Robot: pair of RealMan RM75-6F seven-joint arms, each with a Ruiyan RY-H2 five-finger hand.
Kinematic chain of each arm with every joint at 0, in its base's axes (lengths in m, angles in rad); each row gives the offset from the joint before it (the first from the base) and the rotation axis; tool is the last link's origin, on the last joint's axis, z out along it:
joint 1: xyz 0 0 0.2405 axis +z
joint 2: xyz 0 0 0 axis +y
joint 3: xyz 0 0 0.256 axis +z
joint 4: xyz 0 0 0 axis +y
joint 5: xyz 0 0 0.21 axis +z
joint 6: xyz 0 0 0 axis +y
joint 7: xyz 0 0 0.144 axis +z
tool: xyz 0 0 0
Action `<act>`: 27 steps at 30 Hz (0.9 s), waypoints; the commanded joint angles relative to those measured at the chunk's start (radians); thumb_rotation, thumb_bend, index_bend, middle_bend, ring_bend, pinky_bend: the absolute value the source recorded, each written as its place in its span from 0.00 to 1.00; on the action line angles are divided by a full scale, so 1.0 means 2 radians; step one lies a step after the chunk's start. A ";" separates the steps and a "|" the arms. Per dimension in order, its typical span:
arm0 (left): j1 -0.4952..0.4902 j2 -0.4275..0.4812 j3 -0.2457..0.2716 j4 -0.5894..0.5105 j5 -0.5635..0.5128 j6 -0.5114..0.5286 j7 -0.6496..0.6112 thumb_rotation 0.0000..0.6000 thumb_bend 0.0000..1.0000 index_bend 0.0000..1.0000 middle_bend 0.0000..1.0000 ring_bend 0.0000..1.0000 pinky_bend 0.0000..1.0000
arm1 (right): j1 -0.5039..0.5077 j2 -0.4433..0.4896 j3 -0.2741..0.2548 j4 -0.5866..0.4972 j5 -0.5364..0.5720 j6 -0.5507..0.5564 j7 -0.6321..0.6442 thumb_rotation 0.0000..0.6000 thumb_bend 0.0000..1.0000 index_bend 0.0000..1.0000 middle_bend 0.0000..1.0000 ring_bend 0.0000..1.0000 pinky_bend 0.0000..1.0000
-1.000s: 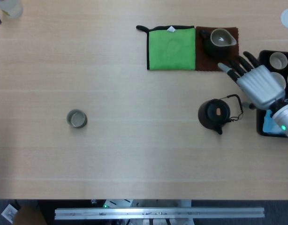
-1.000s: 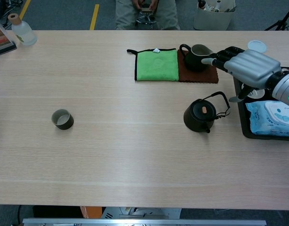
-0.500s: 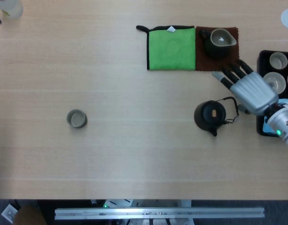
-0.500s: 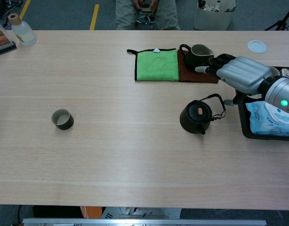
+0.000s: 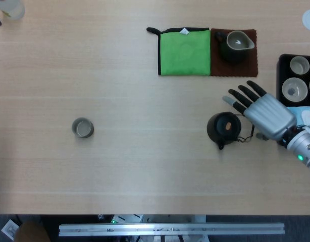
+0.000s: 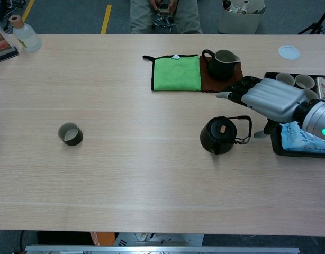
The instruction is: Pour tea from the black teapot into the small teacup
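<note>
Black teapot point(image 5: 224, 128): stands upright on the table point(image 5: 145, 166), right of centre, its wire handle toward the right hand.
Right hand point(image 5: 263, 112): hovers just right of and above the teapot, fingers point(image 5: 239, 99) spread and extended, holding nothing; whether it touches the handle cannot be told.
Small teacup point(image 5: 83, 128): far to the left on the table, well apart from the teapot.
Left hand: not seen in either view.
Green cloth point(image 5: 184, 52): lies flat behind the teapot, beside a brown mat point(image 5: 248, 60) bearing a dark pitcher point(image 5: 235, 45).
Black tray point(image 6: 276, 145): at the right edge, with pale cups point(image 5: 296, 75).
</note>
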 commanded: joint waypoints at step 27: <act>0.005 0.006 0.001 0.004 0.004 0.003 -0.016 1.00 0.25 0.32 0.28 0.23 0.22 | 0.015 -0.082 0.019 0.004 0.020 -0.009 -0.043 1.00 0.00 0.00 0.06 0.00 0.00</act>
